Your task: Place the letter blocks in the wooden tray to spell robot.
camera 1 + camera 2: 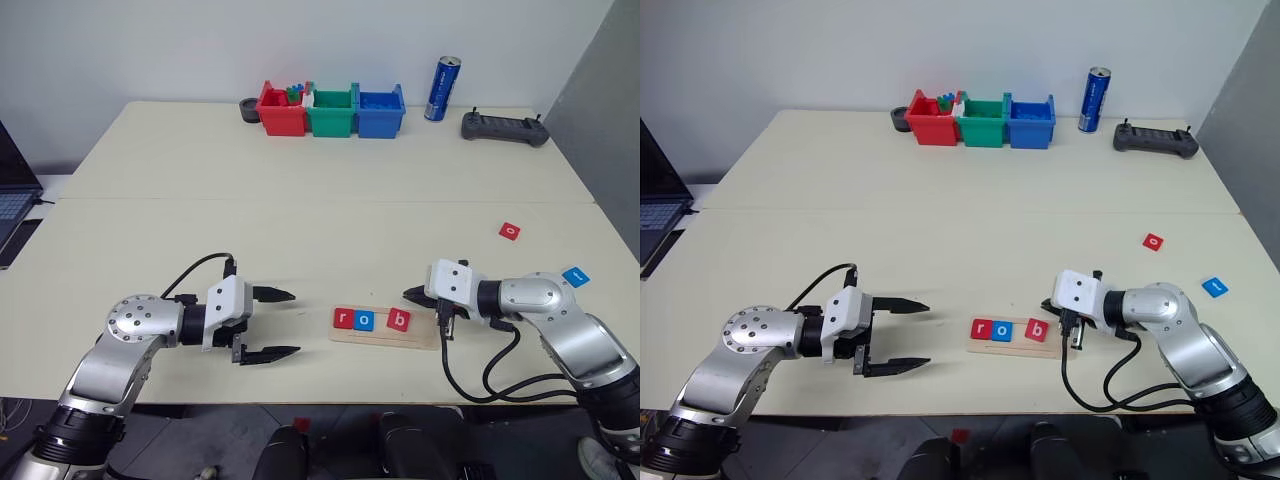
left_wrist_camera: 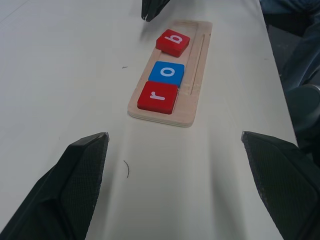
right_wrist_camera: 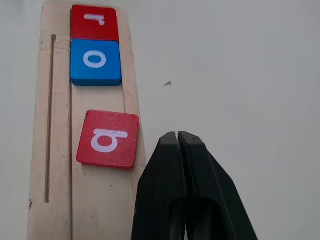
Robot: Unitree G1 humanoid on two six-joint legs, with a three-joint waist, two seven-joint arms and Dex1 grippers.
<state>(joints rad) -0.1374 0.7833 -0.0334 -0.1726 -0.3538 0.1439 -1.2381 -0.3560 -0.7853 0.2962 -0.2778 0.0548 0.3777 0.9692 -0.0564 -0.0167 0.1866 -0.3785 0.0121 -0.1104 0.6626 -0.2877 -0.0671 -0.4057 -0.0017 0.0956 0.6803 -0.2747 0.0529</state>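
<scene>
Wooden tray [image 1: 385, 331] near table's front edge holds tiles r [image 1: 343, 319], o [image 1: 364, 320], b [image 1: 399, 320] askew. Right gripper [image 3: 178, 137] pinched together beside b; left gripper [image 1: 283, 324] spread, empty.

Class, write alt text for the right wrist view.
A pale wooden tray holds a red "r" tile, a blue "o" tile and, after a gap, a tilted red "b" tile. The right tool is shut beside the tray on the table.
</scene>
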